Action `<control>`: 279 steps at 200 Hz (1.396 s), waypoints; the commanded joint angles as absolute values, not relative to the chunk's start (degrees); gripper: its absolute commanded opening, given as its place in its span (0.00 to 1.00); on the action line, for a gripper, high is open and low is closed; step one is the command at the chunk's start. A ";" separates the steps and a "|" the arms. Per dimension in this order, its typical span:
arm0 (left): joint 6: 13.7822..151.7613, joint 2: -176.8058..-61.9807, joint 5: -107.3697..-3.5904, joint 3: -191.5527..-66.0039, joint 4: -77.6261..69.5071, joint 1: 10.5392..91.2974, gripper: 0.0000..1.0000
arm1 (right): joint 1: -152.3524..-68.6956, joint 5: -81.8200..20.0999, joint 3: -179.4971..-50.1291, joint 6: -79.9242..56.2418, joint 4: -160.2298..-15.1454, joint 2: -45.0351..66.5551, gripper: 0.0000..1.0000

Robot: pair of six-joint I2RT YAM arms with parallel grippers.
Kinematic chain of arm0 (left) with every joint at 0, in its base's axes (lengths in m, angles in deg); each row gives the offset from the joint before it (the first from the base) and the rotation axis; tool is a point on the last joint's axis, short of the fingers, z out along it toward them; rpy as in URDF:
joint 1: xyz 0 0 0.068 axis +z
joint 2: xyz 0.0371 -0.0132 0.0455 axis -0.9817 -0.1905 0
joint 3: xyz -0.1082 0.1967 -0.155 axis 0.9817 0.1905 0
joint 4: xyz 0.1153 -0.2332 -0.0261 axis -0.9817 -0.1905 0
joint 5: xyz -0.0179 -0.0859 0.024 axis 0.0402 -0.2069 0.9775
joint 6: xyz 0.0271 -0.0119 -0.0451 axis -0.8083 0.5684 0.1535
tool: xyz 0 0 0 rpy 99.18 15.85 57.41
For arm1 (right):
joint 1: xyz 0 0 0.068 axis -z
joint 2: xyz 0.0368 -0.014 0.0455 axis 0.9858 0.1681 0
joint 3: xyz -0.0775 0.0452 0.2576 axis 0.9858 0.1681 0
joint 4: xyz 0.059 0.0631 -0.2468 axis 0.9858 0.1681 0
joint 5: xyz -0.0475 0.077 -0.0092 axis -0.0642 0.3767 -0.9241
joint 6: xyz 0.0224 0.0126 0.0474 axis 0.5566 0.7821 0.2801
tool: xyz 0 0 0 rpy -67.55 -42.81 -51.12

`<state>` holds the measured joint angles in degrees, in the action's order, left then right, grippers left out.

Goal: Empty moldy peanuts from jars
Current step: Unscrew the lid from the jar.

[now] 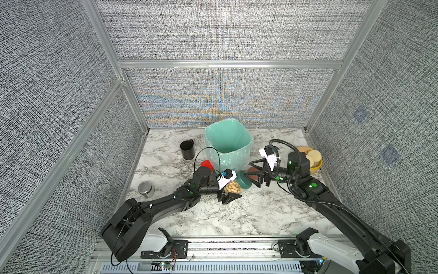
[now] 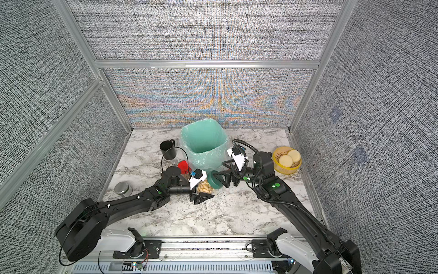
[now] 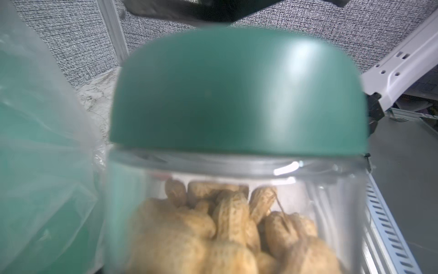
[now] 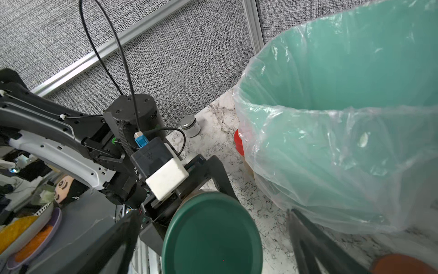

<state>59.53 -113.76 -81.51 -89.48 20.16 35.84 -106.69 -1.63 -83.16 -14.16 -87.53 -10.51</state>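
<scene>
Uncapping step: left gripper [image 1: 229, 192] clamped on tilted jar [image 1: 234, 187] of peanuts [image 3: 227, 225], right gripper [image 1: 248, 171] spread wide astride green lid [image 1: 244, 183]; next needs closing on lid, then twisting off

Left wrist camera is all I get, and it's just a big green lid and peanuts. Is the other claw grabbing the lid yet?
Observer: Not yet. The right gripper is open, with one jaw on each side of the lid.
Operator: And mine?
Observer: The left gripper is shut on the jar and holds it on its side, lid toward the right gripper.
Operator: Any more to empty?
Observer: Yes. A red jar stands beside the bin.
</scene>
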 commanded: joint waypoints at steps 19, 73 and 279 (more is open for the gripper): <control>59.48 -113.43 -79.56 -89.64 26.11 35.95 0.00 | -108.88 -2.77 -81.17 -6.15 -87.11 -9.35 0.98; 59.49 -113.50 -79.85 -89.78 25.86 35.99 0.00 | -109.70 -1.30 -80.95 -2.31 -90.87 -6.73 0.98; 57.09 -113.84 -97.69 -95.28 15.78 37.27 0.00 | -103.21 16.25 -81.09 -53.44 -95.07 -6.60 0.92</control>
